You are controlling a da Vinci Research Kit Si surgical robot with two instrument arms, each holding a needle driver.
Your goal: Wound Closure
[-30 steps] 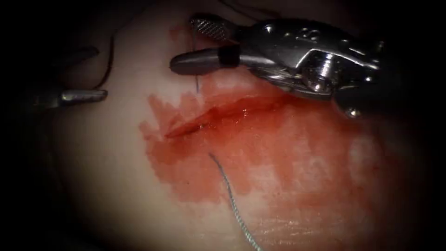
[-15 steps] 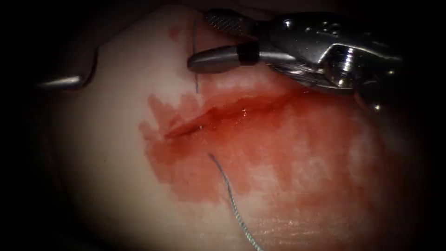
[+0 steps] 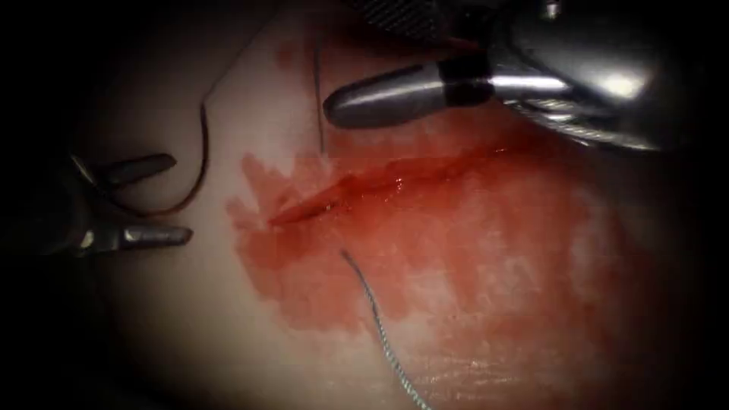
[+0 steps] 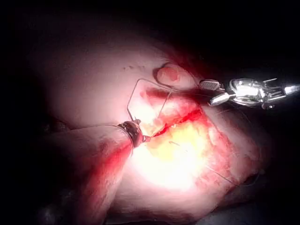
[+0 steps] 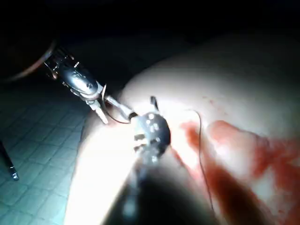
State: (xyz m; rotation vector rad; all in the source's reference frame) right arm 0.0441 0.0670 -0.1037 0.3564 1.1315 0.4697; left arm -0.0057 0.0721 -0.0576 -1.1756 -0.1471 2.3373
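Left of the cut (image 3: 357, 190), the left tool (image 3: 163, 199) now shows 2 spread jaws around the needle (image 3: 199, 163), holding nothing; 0.5 s ago only 1 jaw showed. Right tool (image 3: 364, 61), jaws apart, has risen; thread (image 3: 319, 106) runs past it into tissue (image 3: 190, 319).

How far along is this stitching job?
Done: thread crosses under the cut once. In hand: nothing gripped; the needle, out of the tissue, lies between the left tool's open jaws; the right tool is open too. Left: no knot, cut gapes.
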